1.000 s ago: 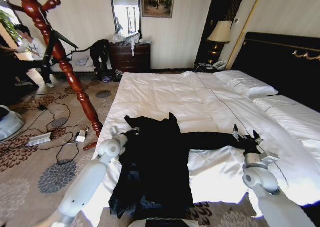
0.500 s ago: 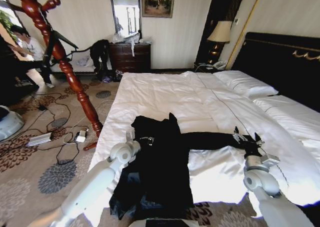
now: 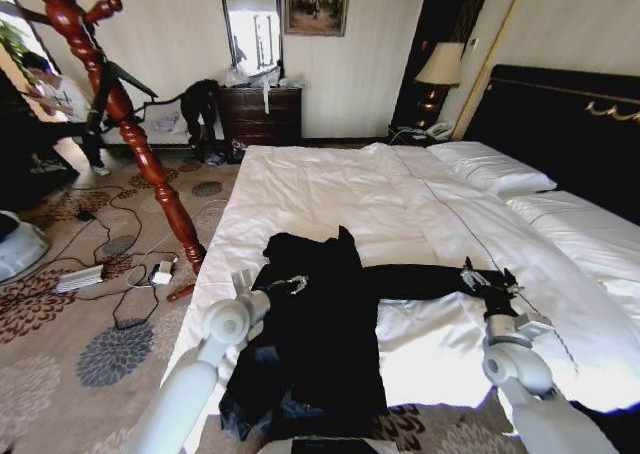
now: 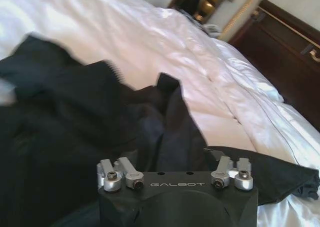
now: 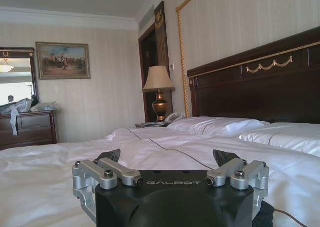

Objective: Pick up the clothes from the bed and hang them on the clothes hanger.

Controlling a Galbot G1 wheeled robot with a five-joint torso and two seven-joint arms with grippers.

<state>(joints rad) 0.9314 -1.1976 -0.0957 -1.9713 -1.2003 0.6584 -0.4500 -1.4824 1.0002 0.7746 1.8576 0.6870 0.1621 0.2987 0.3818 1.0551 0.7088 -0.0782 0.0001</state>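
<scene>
The long black coat of soft dark fabric (image 3: 310,324) lies spread flat on the wide bed with white linen (image 3: 330,184), close to the foot edge, its body hanging a little over the bed's near long side and one sleeve stretched out sideways toward the black headboard with gold trim (image 3: 570,124).

The left hand (image 3: 285,284) is held above the coat near its collar, on the side away from the headboard. Its fingers are well apart, but I cannot tell whether they have fabric between them. The right hand (image 3: 490,277) is at the end of the stretched sleeve, on the headboard side. Its fingers look spread apart in the right wrist view, with nothing clearly held.

In my judgement the left hand has let go of the coat's body, while the right is at the sleeve end to take the sleeve.

The glossy red-brown turned wooden coat stand (image 3: 120,114) is on the carpet, well apart from the coat, beyond the bed's far side from the headboard.
</scene>
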